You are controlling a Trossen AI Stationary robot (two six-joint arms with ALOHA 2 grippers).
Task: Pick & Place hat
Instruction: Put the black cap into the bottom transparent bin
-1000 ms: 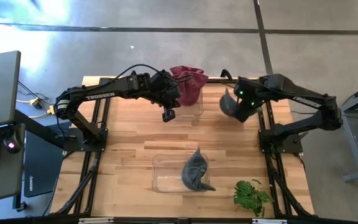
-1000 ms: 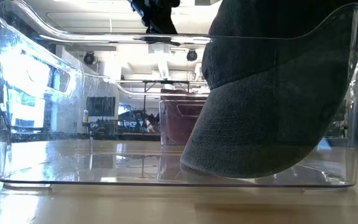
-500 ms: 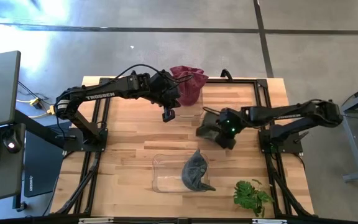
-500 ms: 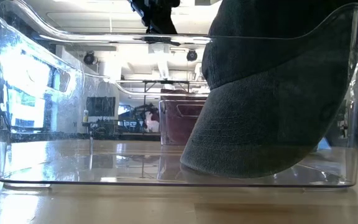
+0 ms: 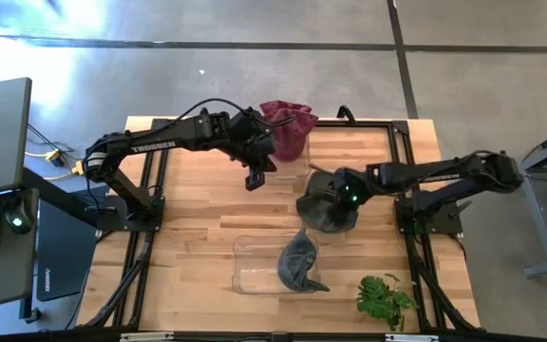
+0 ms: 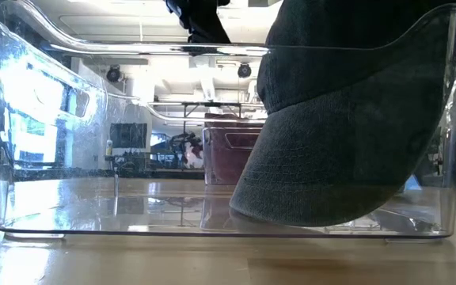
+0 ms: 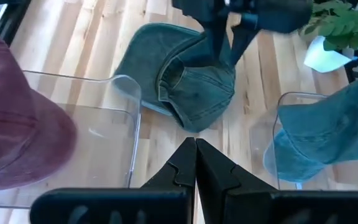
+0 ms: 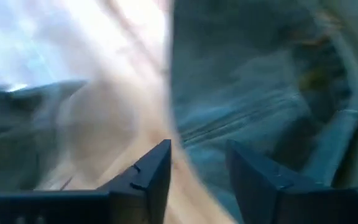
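The right tool [image 5: 335, 202] stands parted over a dark green hat [image 5: 323, 213] lying on the surface [image 5: 188, 218] beside the clear bin [image 5: 252, 263]. The left tool [image 5: 254, 179] is closed, empty, near the maroon hat [image 5: 289, 126].

The right hand [image 8: 197, 163] shows its two dark fingers [image 8: 151, 171] parted, with a clear gap between them. Past them everything is blurred: dark grey-green fabric of a hat [image 8: 260, 81] fills the far side, and a pale streak of wooden worktop [image 8: 123, 118] runs beside it.
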